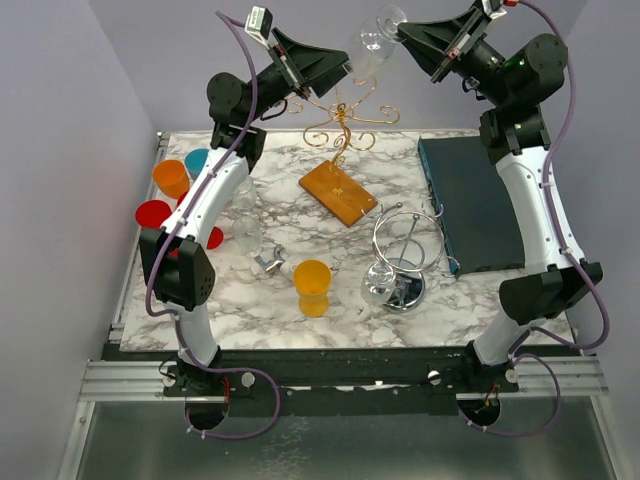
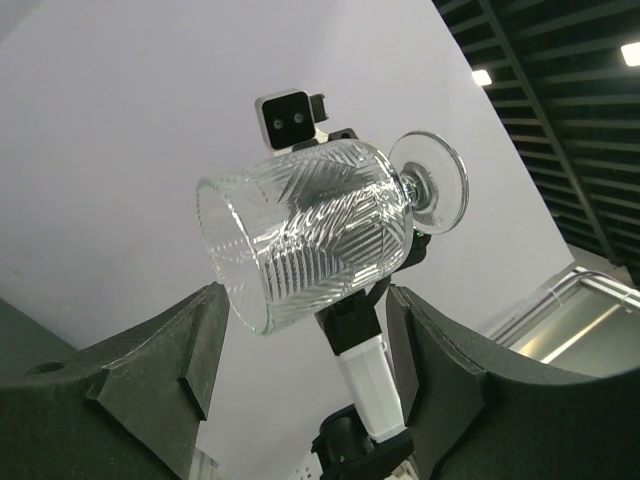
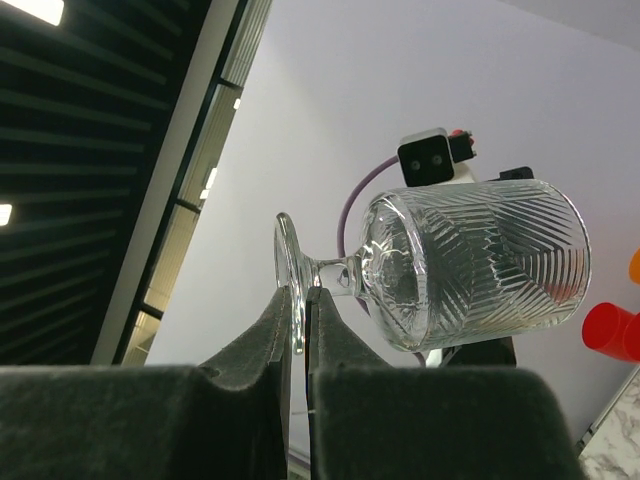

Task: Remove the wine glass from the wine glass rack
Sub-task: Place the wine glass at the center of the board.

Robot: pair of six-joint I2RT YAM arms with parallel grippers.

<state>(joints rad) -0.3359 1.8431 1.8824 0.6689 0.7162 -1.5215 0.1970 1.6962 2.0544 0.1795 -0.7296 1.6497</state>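
Observation:
The clear ribbed wine glass (image 1: 370, 48) is held in the air, tilted on its side, above the gold wire rack (image 1: 345, 118) on its wooden base (image 1: 338, 192). It is clear of the rack. My right gripper (image 1: 405, 35) is shut on the glass's round foot (image 3: 290, 275), pinching its rim between the pads (image 3: 298, 300); the bowl (image 3: 480, 265) points away. My left gripper (image 1: 342, 72) is open, its jaws either side of and just below the bowl (image 2: 310, 235) without touching it.
A silver wire rack (image 1: 405, 240) stands front right with a clear glass (image 1: 378, 285) at its foot. An orange cup (image 1: 312, 287) stands front centre. Orange, teal and red cups (image 1: 172, 178) and clear glasses (image 1: 245, 235) sit at the left. A dark box (image 1: 478, 205) lies right.

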